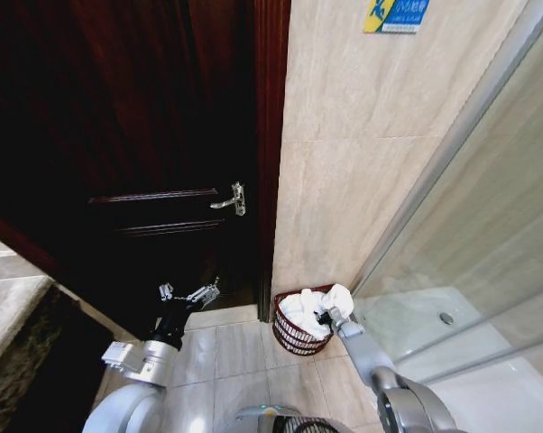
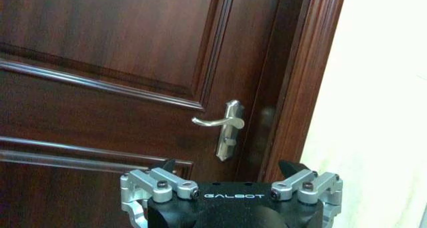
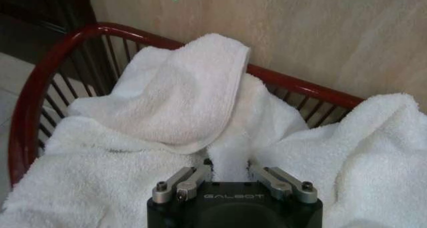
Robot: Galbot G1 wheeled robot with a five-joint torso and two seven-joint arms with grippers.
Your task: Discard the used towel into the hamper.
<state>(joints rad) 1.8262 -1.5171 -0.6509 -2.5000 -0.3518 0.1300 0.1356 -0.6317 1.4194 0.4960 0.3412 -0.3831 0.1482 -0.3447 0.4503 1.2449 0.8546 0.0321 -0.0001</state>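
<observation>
Against the foot of the beige tiled wall (image 1: 344,180), in the corner beside the dark wooden door (image 1: 118,135), stands the hamper (image 1: 289,336) on pale floor tiles (image 1: 226,347). Seen from the head, white towel (image 1: 309,311) fills it and spills over its rim on the side away from the door, where a glass shower screen (image 1: 470,234) slants off and a drain (image 1: 446,317) dots the shower floor. High on the wall above the hamper hangs a blue and yellow sign (image 1: 395,13); its writing is too small to read. A stone counter (image 1: 5,307) edges in on the far side of the door from the hamper. The right gripper (image 1: 326,315) sits on the towel at the hamper's rim; the left gripper (image 1: 188,294) hangs in the air in front of the door, well apart from the hamper, its fingers spread.

From the left wrist, the left gripper (image 2: 233,174) faces the door panels and a silver lever handle (image 2: 223,125) beside the door frame (image 2: 300,87); its fingers stand wide with nothing between them, and "GALBOT" is printed on its body.

From the right wrist, the hamper's red-brown rim (image 3: 60,47) and wire bars curve round heaped towel (image 3: 173,107), with wall behind. The right gripper (image 3: 229,163), also marked "GALBOT", has its fingers drawn narrow on a fold of towel pinched between them.
</observation>
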